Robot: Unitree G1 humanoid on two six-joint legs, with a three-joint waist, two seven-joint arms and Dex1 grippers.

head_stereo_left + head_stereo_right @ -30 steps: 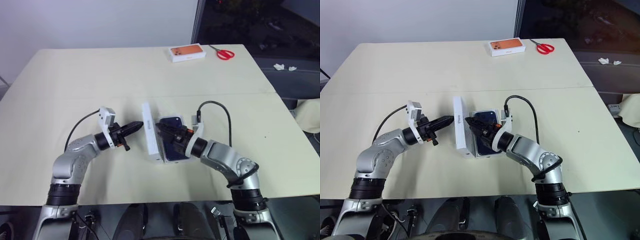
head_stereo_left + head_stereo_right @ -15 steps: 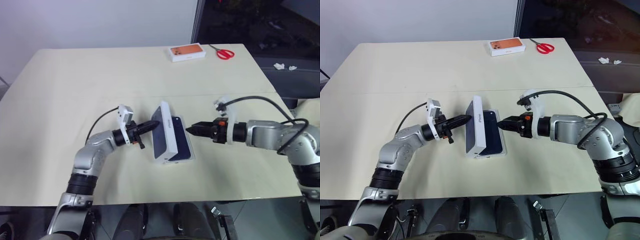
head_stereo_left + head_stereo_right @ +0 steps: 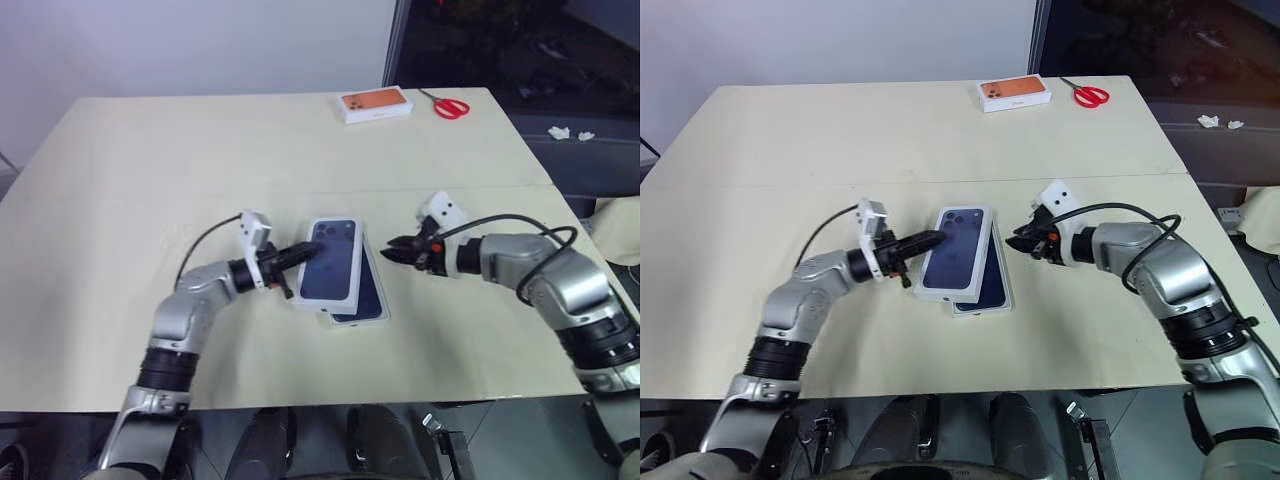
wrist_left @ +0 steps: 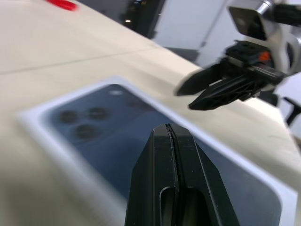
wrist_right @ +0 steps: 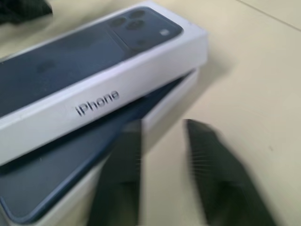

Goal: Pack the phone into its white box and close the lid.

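Observation:
The lid (image 3: pixel 330 258) lies face up with its dark blue phone picture showing, resting skewed on the white box (image 3: pixel 372 316). The box's right and near edges stick out from under it. Inside the box lies the phone (image 5: pixel 61 174), its dark surface showing below the lid's side marked "iPhone". My left gripper (image 3: pixel 308 250) is shut, and its tip rests on the lid's left part. My right gripper (image 3: pixel 392 252) hovers just right of the box, clear of it. Its fingers stand a little apart with nothing between them.
A white box with an orange phone picture (image 3: pixel 375 104) and red scissors (image 3: pixel 450 106) sit at the table's far right edge. A seam runs across the tabletop (image 3: pixel 150 200) behind the work area.
The lid, standing on edge a second ago, has tipped down flat onto the box. My right gripper pulled away to the right and rolled over. My left gripper stayed at the lid.

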